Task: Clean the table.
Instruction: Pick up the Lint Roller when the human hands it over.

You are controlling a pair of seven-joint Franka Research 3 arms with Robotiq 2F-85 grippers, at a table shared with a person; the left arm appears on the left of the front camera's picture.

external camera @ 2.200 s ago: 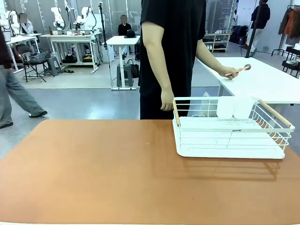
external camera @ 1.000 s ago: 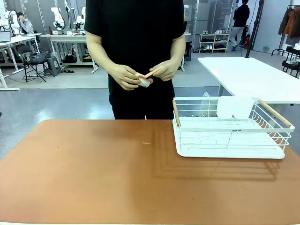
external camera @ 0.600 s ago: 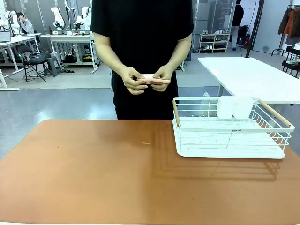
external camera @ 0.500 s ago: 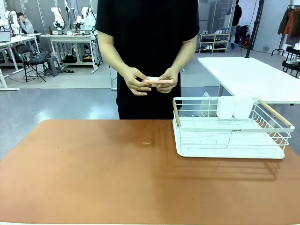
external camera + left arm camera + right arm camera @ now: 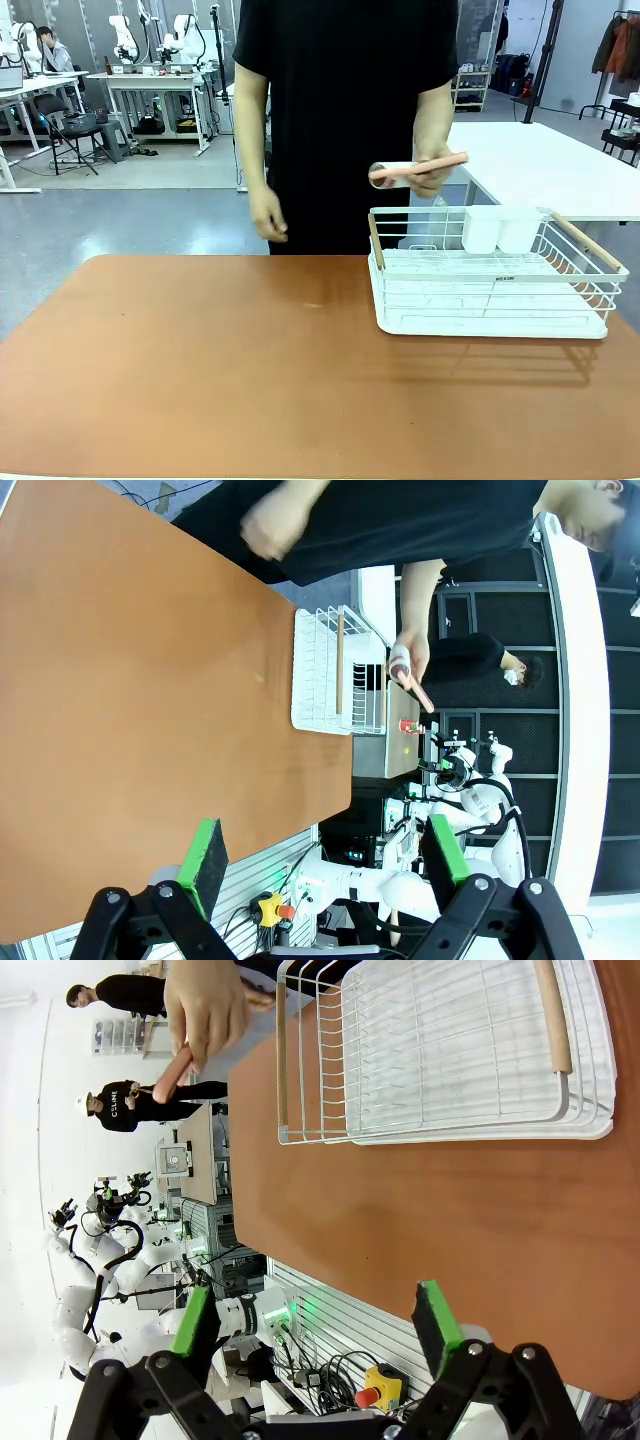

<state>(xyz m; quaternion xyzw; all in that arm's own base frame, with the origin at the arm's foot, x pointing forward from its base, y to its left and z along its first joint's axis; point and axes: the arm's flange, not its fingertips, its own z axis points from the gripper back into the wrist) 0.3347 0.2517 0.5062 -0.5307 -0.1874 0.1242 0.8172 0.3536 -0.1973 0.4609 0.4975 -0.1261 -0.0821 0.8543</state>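
The terracotta table (image 5: pixel 200 370) stretches across the front view, bare apart from a small pale speck (image 5: pixel 313 305) near its middle. A person in a black shirt stands at the far edge. One hand (image 5: pixel 432 172) holds a pink stick-like utensil and a small white cylinder (image 5: pixel 392 175) in the air just above the white wire rack's (image 5: pixel 490 290) far left corner. The other hand (image 5: pixel 268 216) hangs empty. My left gripper (image 5: pixel 325 855) is open above the table (image 5: pixel 120 680). My right gripper (image 5: pixel 313 1318) is open too, held back well short of the rack (image 5: pixel 440 1050).
Two white cups (image 5: pixel 500 228) stand in the rack's back corner. The rack has wooden handles (image 5: pixel 587 242) on both ends. A white-topped table (image 5: pixel 550 165) stands behind at the right. Other workbenches and people are far off in the room.
The person has stepped to the right. The two hands, held together at the chest before, have parted: one carries the pink utensil and white cylinder toward the rack, the other has dropped.
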